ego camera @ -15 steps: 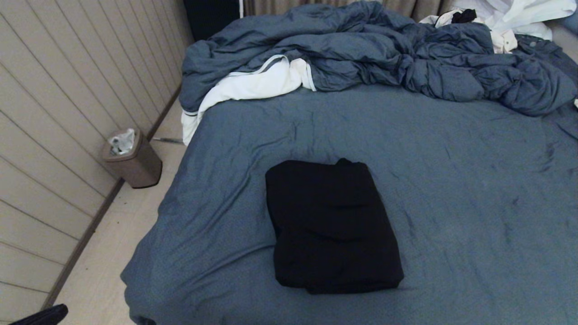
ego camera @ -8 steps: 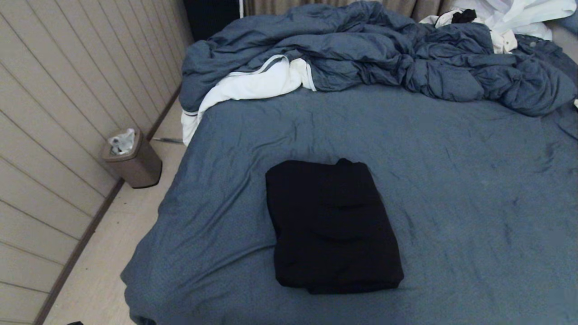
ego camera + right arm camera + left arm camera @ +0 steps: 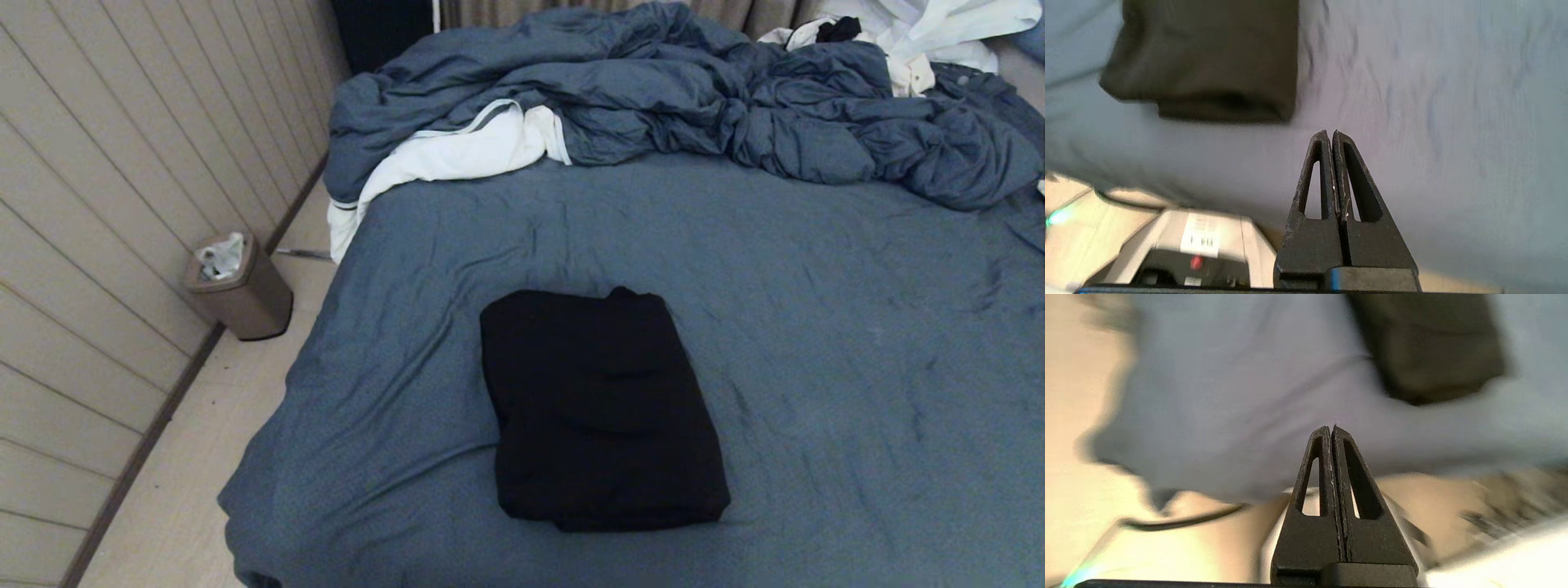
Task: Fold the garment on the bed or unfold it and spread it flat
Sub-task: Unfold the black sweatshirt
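Observation:
The black garment [image 3: 600,408] lies folded into a compact rectangle on the near middle of the bed [image 3: 816,327], which has a blue-grey sheet. Neither arm shows in the head view. In the left wrist view my left gripper [image 3: 1330,428] is shut and empty, held off the bed's near edge, with the garment [image 3: 1429,347] far beyond it. In the right wrist view my right gripper [image 3: 1330,132] is likewise shut on nothing, above the sheet [image 3: 1433,102] and apart from the garment [image 3: 1208,57].
A rumpled blue-grey duvet [image 3: 653,90] with white lining is heaped along the bed's far side, with white clothing [image 3: 922,33] at the far right. A brown bin [image 3: 241,290] stands on the floor by the panelled wall, left of the bed.
A dark arm part at the head view's bottom left corner has dropped out of sight. The garment has not moved.

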